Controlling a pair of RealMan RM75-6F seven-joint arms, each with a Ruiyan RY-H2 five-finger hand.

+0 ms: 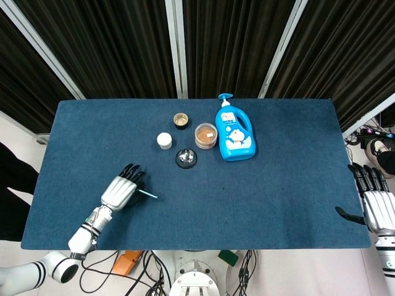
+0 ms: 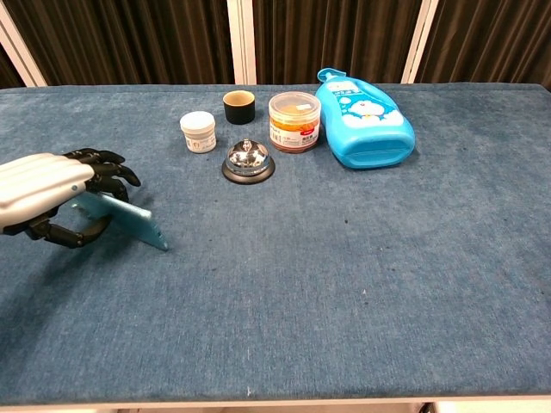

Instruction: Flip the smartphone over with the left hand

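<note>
Our left hand (image 2: 39, 189) holds phone (image 2: 120, 220) tipped up on edge, near left side of blue surface (image 2: 344, 284), fingers (image 2: 108, 168) curled over it. Chest view shows phone's light blue back; head view shows only thin line. Only head view shows our right hand (image 1: 375, 206), fingers apart, holding nothing. Clear tub (image 2: 294, 121) holds something brown.

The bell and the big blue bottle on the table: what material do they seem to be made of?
The bell looks like polished metal: its dome is silvery and throws bright reflections, on a dark base that may be plastic or painted metal. The big blue bottle looks like smooth, opaque plastic with a slight sheen, a printed label and a pump top; it lies on the blue cloth-like table cover.
</note>
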